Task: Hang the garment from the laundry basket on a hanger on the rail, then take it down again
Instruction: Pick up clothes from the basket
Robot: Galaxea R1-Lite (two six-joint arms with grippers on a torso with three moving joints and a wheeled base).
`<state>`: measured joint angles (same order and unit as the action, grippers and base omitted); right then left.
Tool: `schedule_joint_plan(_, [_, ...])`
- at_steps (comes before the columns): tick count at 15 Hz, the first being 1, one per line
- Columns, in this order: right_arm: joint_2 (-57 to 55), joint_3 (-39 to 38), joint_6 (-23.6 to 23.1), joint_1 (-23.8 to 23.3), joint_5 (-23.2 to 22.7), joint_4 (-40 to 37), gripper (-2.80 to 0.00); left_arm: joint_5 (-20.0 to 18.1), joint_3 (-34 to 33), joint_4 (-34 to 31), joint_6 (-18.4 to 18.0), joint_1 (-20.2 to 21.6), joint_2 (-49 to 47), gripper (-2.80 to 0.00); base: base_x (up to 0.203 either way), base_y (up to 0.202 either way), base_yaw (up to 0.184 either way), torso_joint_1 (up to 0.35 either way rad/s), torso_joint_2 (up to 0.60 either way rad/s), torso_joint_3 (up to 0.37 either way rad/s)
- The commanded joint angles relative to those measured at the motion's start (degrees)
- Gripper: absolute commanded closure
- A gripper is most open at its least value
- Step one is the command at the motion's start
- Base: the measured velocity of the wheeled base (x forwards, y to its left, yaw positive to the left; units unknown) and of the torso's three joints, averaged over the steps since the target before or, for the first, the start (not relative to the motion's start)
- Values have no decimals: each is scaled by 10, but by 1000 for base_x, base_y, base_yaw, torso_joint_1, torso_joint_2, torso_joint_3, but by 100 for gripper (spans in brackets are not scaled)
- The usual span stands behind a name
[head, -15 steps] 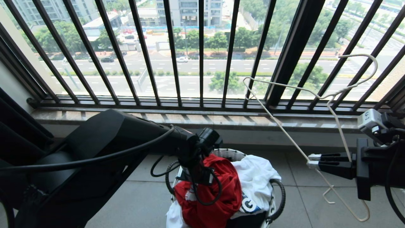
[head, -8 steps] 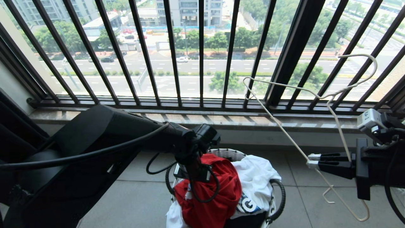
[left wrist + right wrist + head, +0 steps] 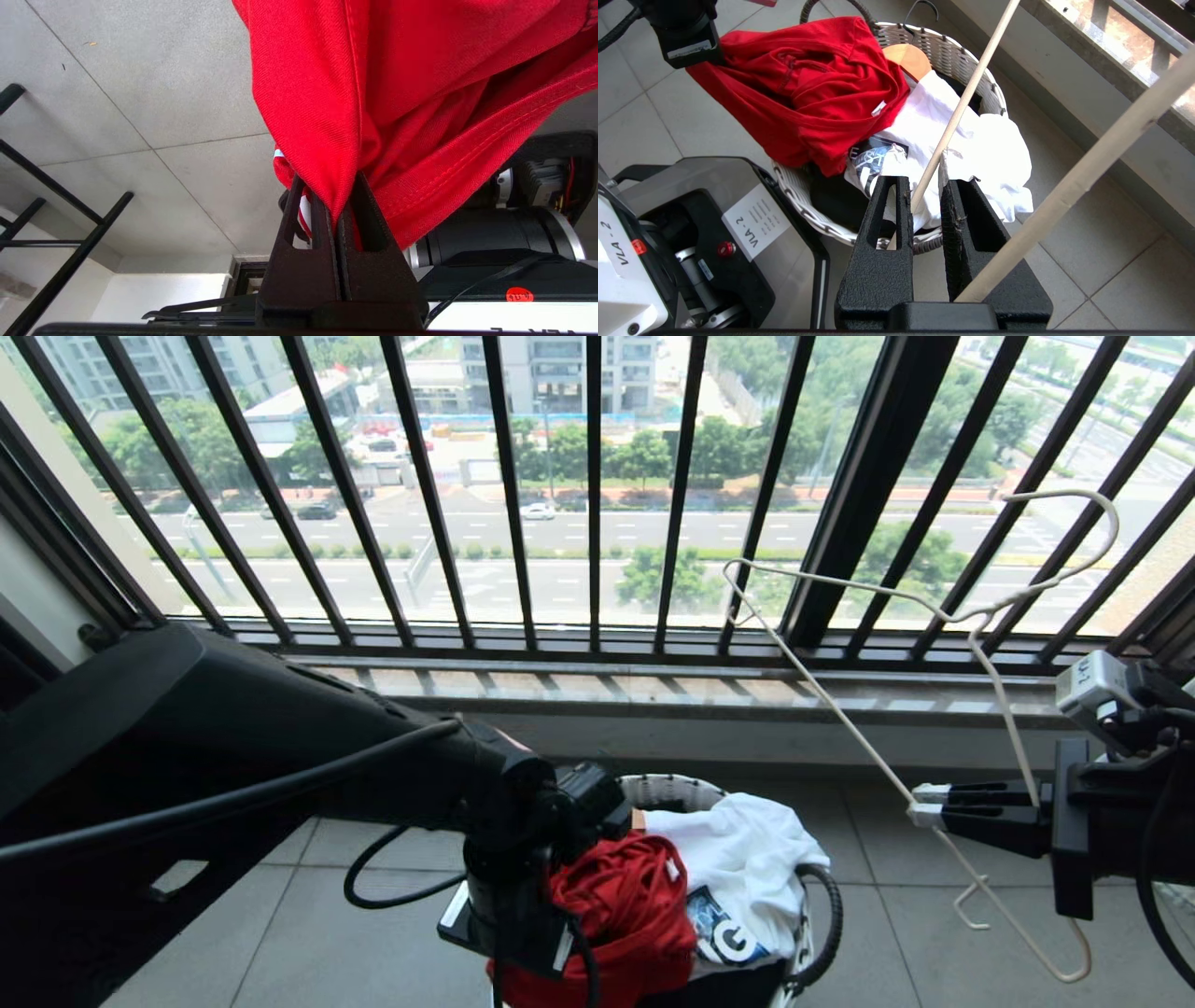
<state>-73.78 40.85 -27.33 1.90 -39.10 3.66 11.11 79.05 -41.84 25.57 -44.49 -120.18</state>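
So in the head view the left gripper (image 3: 523, 933) is down at the near left edge of the laundry basket (image 3: 674, 790), and it's got the red garment (image 3: 627, 915) bunched up against it, lifted a bit above the pile. The basket sits on the tiled floor (image 3: 392, 915) just this side of the window sill, with a white printed garment (image 3: 747, 859) spilling over its right side. Off to the right, the right gripper (image 3: 920, 805) points left and has the white wire hanger (image 3: 943, 616) pinched by one of its thin arms, so the hanger stands tilted with its hook up high in front of the dark window bars (image 3: 593, 495). Left wrist view is pretty clear: the black fingers (image 3: 299, 261) are squeezed together with almost no gap, clamped on a fold of the red fabric, which hangs away from them over grey tiles. Right wrist view: jaws are narrow, closed on the hanger wire that runs up between them, a second arm of the hanger crossing on the far right. Past that you can see the basket with the red shirt pulled up toward the left arm, the white one next to it, and a wooden hanger (image 3: 908, 58) peeking out at the far rim.
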Motion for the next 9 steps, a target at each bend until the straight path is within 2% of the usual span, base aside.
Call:
schedule_joint_plan(1, [0,0,-2,0,-3,0,0,0,-102,62,2,-21,8,0,0,0,0,0,0,0])
schedule_joint_plan(3, [-6,0,-2,0,-3,0,0,-1,-150,146,3,-41,-23,0,0,0,0,0,0,0])
schedule_joint_plan(9, [-8,1,-2,-1,-3,1,0,1,-150,212,4,-41,-34,0,0,0,0,0,0,0])
